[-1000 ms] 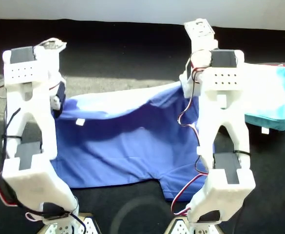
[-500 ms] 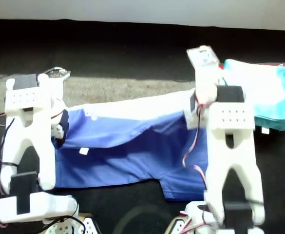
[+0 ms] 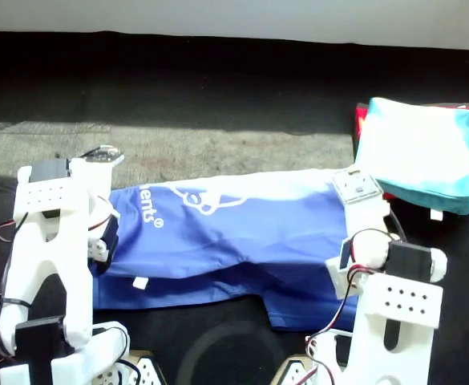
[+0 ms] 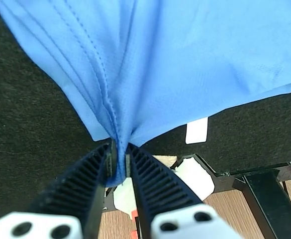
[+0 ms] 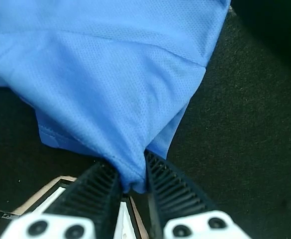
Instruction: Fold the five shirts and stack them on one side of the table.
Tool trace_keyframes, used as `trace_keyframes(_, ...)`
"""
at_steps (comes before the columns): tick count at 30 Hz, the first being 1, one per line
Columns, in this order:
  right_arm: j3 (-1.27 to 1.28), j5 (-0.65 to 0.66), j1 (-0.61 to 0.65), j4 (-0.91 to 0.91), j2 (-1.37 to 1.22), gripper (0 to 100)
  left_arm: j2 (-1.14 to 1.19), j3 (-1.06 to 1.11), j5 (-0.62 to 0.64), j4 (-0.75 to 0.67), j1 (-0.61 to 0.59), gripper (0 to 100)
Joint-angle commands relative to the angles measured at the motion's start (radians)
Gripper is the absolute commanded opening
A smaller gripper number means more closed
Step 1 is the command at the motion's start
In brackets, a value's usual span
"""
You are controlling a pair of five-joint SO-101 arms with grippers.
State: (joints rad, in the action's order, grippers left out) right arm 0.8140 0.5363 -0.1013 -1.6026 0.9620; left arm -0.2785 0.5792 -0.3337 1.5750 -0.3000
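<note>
- The blue shirt (image 3: 234,233) lies lengthwise across the middle of the high view on the dark counter (image 3: 218,96). One layer is doubled over another, so I judge a lengthwise fold to be in hand and not yet laid flat.
- The left end effector (image 4: 119,155) is clamped tight on a bunched pinch of the shirt's cloth. In the high view it sits at the shirt's left end, in the lower left of the frame.
- The right end effector (image 5: 133,177) is likewise closed on a gathered corner of blue fabric, at the shirt's right end in the lower right of the high view.
- A folded stack (image 3: 426,148), white and teal on top, rests at the upper right of the high view, just beside the shirt's far right corner.
- The next move probably calls for lowering both pinched ends evenly onto the near hem with the cloth taut between them. Both ends can then be let go — a crosswise fold would follow before the shirt goes to the stack.
</note>
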Motion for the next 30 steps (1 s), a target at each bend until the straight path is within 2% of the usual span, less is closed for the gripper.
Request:
trace_keyframes(1, 0.007, 0.015, -0.012, -0.047, 0.053, 0.6, -0.036, 0.004, -0.008, 0.040, 0.010, 1)
trace_keyframes(5, 0.065, 0.032, -0.010, -0.065, 0.084, 0.6, -0.036, 0.047, -0.040, 0.008, -0.007, 1)
trace_keyframes(12, 0.193, 0.158, -0.051, -0.018, 0.143, 0.6, -0.036, 0.139, -0.057, -0.072, -0.025, 1)
trace_keyframes(16, 0.291, 0.273, -0.064, 0.024, 0.154, 0.6, -0.027, 0.165, -0.057, -0.130, -0.027, 1)
trace_keyframes(21, 0.398, 0.367, -0.064, 0.085, 0.154, 0.6, -0.035, 0.170, -0.057, -0.126, -0.027, 1)
trace_keyframes(25, 0.401, 0.381, -0.068, 0.087, 0.157, 0.6, -0.036, 0.163, -0.057, -0.089, -0.028, 1)
trace_keyframes(30, 0.328, 0.385, -0.165, 0.061, 0.217, 0.6, -0.038, 0.162, -0.057, -0.034, -0.028, 1)
